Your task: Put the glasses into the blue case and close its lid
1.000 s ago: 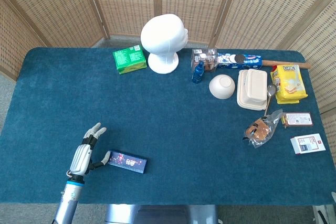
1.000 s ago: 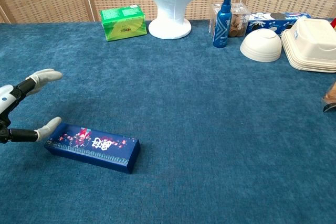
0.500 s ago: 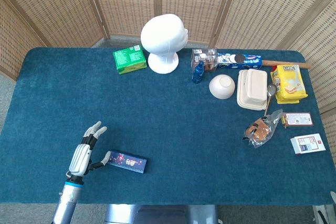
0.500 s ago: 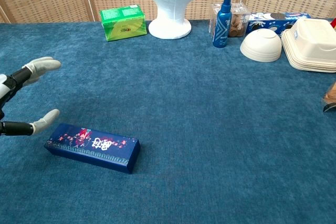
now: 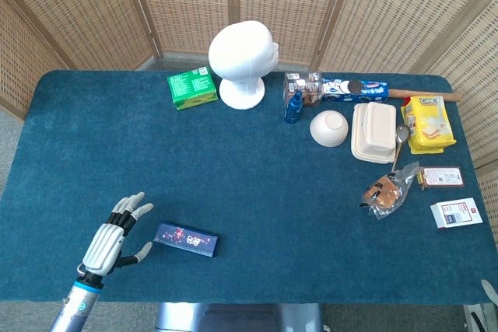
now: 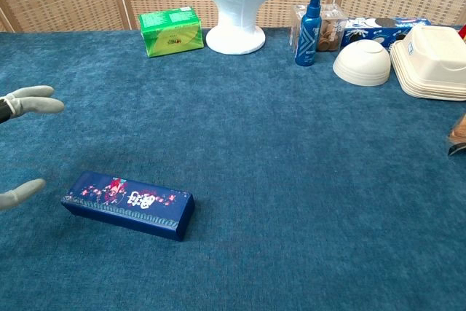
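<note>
The left robot hand [image 5: 109, 240] hovered with fingers spread wide, holding nothing, just beside the closed long blue patterned case [image 5: 185, 239] lying flat on the teal felt surface [image 5: 257, 184]; glasses probably inside, couldn't tell.

The blue case [image 6: 129, 205] lies shut on the teal table [image 6: 291, 180] — left hand's fingertips [image 6: 33, 101] (spread, holding nothing) just beside its left end.

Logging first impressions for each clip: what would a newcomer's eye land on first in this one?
Probably the white foam head standing at the table's far edge, bright against the blue cloth. Next, the left hand at the near left, open, fingers spread, just apart from the closed blue case lying flat beside it. A clutter of snacks and containers fills the far right.
</note>
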`<control>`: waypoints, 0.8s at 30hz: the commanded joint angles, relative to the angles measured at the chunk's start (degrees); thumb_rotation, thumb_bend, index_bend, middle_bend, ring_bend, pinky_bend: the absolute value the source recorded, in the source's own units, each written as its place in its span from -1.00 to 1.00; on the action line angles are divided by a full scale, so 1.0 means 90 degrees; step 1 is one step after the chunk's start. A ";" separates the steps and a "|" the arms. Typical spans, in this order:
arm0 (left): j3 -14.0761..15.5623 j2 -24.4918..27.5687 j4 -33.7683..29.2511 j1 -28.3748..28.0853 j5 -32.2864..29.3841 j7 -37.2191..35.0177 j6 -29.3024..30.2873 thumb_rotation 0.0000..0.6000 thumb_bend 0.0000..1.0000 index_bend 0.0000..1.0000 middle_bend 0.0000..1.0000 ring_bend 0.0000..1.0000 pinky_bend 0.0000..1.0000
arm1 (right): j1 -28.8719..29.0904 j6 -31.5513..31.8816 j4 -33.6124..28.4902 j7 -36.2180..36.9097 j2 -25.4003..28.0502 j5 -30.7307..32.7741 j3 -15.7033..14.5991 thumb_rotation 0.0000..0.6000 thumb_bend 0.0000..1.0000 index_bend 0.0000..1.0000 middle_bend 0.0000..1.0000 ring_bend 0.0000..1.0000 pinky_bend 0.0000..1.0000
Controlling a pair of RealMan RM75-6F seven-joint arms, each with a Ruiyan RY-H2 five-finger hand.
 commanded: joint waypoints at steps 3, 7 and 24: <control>0.0110 0.0538 -0.0582 -0.0015 -0.0113 0.1324 -0.0325 1.00 -0.41 -0.75 -1.00 -1.00 -1.00 | 0.0095 -0.0078 -0.0200 -0.0202 0.0011 -0.0050 -0.0001 0.65 -0.57 -1.00 -0.75 -1.00 -0.63; 0.0026 0.0815 -0.1218 -0.0181 -0.0402 0.2304 -0.0801 1.00 -0.42 -0.78 -1.00 -1.00 -1.00 | 0.0121 -0.0107 -0.0367 -0.0335 0.0030 -0.0027 0.0008 0.64 -0.57 -1.00 -0.75 -1.00 -0.63; -0.0383 0.0718 -0.2207 -0.0977 -0.1721 0.5217 -0.2267 1.00 -0.52 -0.76 -1.00 -1.00 -1.00 | 0.0100 -0.0074 -0.0572 -0.0340 0.0092 0.0139 0.0100 0.64 -0.57 -1.00 -0.75 -1.00 -0.63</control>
